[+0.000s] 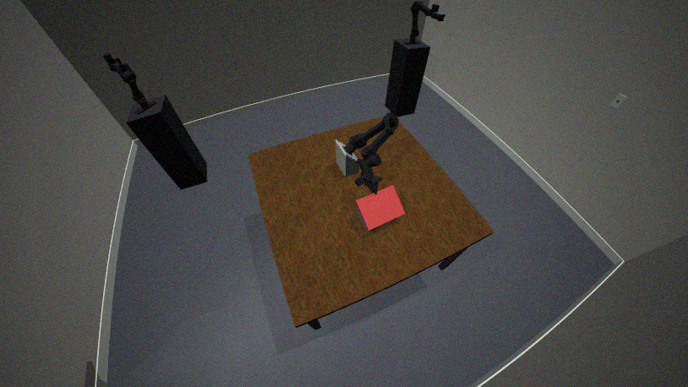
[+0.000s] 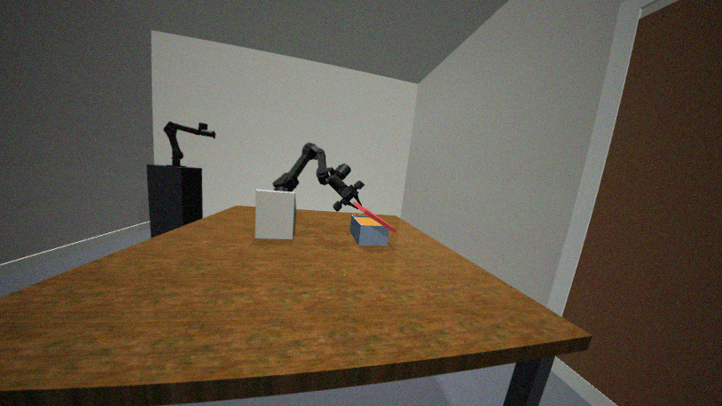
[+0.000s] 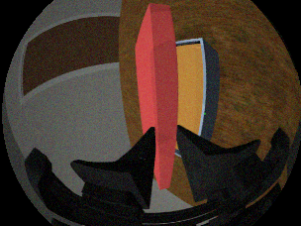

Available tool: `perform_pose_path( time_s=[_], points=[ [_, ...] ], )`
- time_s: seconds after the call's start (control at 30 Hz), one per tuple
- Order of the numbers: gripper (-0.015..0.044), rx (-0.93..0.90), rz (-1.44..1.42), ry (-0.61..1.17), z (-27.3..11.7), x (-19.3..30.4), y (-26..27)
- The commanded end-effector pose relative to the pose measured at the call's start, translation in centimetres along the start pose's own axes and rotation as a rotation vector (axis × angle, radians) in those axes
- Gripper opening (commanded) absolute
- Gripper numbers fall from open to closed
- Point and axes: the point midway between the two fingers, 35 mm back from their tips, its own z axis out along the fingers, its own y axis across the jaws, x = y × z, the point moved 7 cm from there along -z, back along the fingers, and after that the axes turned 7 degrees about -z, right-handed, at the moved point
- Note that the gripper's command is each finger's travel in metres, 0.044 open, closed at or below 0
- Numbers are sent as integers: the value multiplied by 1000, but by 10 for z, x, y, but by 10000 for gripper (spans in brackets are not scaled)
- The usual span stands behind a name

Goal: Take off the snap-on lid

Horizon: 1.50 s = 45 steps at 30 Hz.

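The red lid (image 1: 380,208) (image 2: 374,216) (image 3: 165,89) is tilted steeply, its edge near the arm raised and its far edge low by the box's far side. My gripper (image 1: 376,191) (image 2: 357,203) (image 3: 165,129) is shut on the raised edge of the lid. The blue-grey storage box (image 2: 372,236) (image 3: 211,89) stands upright on the table (image 1: 327,250) (image 2: 282,313) (image 3: 257,69) under the lid. Its orange inside shows in the exterior view and the wrist view. Whether the lid's low edge touches the box cannot be told.
A white upright block (image 1: 342,160) (image 2: 275,214) stands on the table beside the arm, a short way from the box. Two dark pedestals (image 1: 166,144) (image 1: 406,77) with other arms stand on the floor beyond the table.
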Motion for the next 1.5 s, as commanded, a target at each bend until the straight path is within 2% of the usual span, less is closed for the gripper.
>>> perform_pose_path(
  time_s=[0.0,1.47],
  points=[
    [0,-12,-12,1,-2,-1,10],
    [0,-11,-14,-1,-34,-6,57]
  ],
)
